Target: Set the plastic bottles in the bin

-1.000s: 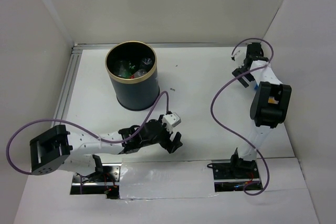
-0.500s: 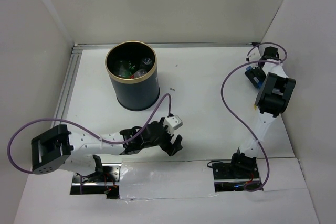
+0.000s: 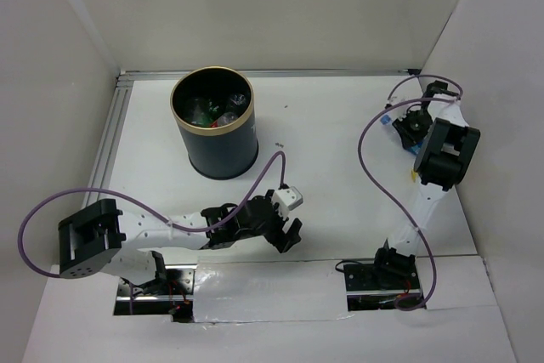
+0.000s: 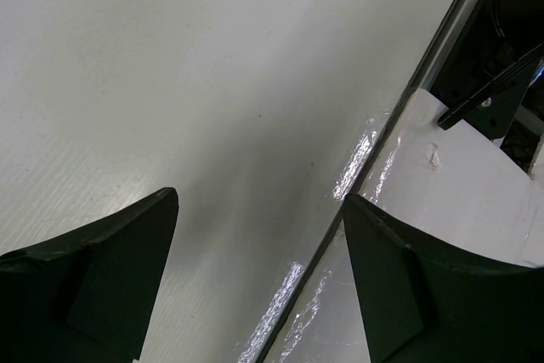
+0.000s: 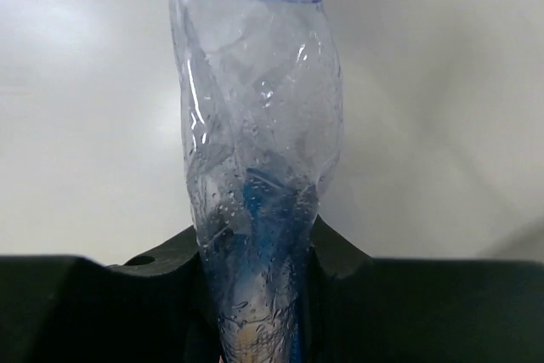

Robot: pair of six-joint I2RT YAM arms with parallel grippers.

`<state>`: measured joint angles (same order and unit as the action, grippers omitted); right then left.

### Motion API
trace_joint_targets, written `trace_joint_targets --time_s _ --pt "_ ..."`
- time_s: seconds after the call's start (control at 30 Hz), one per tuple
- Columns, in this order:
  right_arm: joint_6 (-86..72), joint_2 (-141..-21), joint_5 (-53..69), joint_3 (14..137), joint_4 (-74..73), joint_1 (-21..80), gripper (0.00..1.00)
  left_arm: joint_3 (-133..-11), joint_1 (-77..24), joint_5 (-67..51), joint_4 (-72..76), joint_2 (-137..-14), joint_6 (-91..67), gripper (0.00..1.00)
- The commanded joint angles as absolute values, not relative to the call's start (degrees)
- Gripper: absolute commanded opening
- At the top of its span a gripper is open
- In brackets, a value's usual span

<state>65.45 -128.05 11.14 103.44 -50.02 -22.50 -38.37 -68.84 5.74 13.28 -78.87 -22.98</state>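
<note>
The bin (image 3: 214, 149), a dark can with a gold rim, stands at the back left of the table with several plastic bottles (image 3: 212, 111) inside, green and clear. My right gripper (image 3: 406, 125) is at the far right near the wall, shut on a crumpled clear bottle (image 5: 255, 116) with a blue neck ring and blue label. The bottle sticks out past the black fingers (image 5: 340, 252), and in the top view a bit of it (image 3: 388, 118) shows left of the gripper. My left gripper (image 3: 287, 231) hangs low over the table's near edge, open and empty (image 4: 259, 227).
White walls close the table at the back and on both sides. A metal rail (image 3: 106, 155) runs along the left edge. Shiny tape (image 4: 340, 184) marks the near table edge under the left gripper, with the right arm's base mount (image 3: 382, 276) beyond it. Purple cables loop from both arms.
My right gripper has come down and closed on the clear bottle. My left arm has crept slightly right along the near edge, still open.
</note>
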Motion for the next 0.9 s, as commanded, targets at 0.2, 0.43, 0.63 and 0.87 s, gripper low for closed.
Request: trace_joint_targets --time_s 0.2,0.43,0.63,0.87 --pt "70.3 -108.8 44.1 117.4 -64.9 -8.1 0.11 -38.1 -69.1 5.3 16.3 -79.7 -23.2 0.90" --pt "42.4 -100.4 48.9 114.9 -17.8 8.9 0.09 -34.8 -69.1 6.5 18.5 -78.7 -23.7 0.90" --pt "14.2 -117.7 54.9 144.3 -11.4 20.5 0.14 -30.0 -69.6 8.3 21.0 -75.2 -25.6 0.90" --pt "0.4 -126.3 54.1 145.1 -1.7 31.6 0.23 -27.9 -70.8 10.1 21.0 -73.0 -26.2 0.90"
